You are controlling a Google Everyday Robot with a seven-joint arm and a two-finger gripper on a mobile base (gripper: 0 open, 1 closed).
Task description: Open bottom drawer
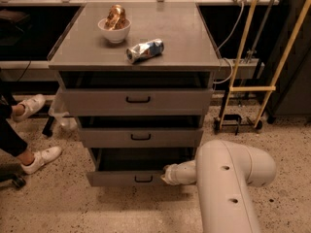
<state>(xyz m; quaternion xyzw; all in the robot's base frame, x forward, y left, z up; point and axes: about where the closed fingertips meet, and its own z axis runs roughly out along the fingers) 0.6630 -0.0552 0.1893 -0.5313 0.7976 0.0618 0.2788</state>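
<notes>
- The bottom drawer (114, 179) is the lowest in the cabinet (204, 101). Its front stands out a little beyond the two above, with a dark gap behind it.
- The jaws meet that front's top edge, just right of its handle (143, 179). The front runs left to right, so the pull is probably toward the camera.
- The jaws are shut, but I cannot tell whether they are closed on anything.

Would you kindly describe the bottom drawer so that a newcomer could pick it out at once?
Find the grey cabinet with a bowl and can on top; it holds three stacked drawers. The bottom drawer is the one nearest the floor, with a small black handle. Unlike the two above, its front is shortest, and the gripper sits at its top edge, right of the handle.
</notes>
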